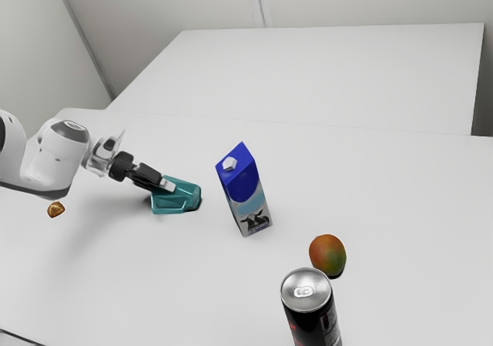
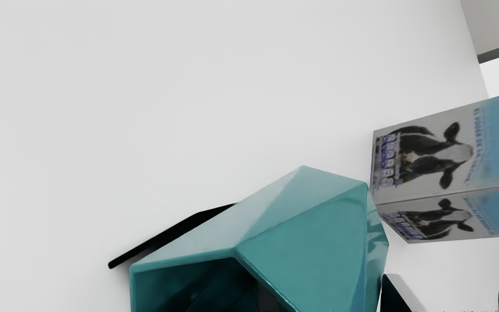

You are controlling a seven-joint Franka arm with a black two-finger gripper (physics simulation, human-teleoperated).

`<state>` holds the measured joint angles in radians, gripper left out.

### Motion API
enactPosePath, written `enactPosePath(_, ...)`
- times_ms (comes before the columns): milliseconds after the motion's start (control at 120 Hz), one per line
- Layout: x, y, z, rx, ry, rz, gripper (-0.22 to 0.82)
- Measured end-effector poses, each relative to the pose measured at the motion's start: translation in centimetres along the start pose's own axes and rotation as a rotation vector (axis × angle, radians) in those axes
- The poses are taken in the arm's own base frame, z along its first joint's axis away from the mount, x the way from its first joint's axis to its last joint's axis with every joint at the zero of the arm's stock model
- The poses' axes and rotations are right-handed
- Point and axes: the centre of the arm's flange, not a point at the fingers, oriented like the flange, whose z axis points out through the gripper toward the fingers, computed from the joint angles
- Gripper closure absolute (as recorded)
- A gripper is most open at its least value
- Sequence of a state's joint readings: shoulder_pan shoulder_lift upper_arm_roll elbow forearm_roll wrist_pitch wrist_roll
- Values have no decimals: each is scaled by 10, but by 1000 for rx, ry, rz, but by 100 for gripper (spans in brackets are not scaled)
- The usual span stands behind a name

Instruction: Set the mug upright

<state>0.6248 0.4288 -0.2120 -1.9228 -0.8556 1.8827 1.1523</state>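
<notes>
Teal mug (image 1: 177,201) lies on its side on the white surface (image 1: 146,284), long axis running approx. ext. view's left to right, mouth (image 2: 184,281) facing away from the milk carton (image 1: 246,196), closed end (image 2: 377,238) pointing toward it. Black claw (image 1: 166,184) reaches down at the mug; can't tell from the pics whether it's clenched on it or released. Carton stands upright nearby w/ blue top; mango (image 1: 327,253) and drink can (image 1: 306,300) sit farther toward ext. view's right.
</notes>
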Motion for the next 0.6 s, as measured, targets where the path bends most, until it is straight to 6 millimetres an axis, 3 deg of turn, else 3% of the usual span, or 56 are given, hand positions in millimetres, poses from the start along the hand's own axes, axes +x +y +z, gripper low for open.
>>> enactPosePath(142, 2, 4, 0, -10, -5, 33, 61)
enactPosePath(342, 3, 9, -3, -17, -8, 71, 67)
enactPosePath(600, 20, 49, -14, 6, -32, 167, 77)
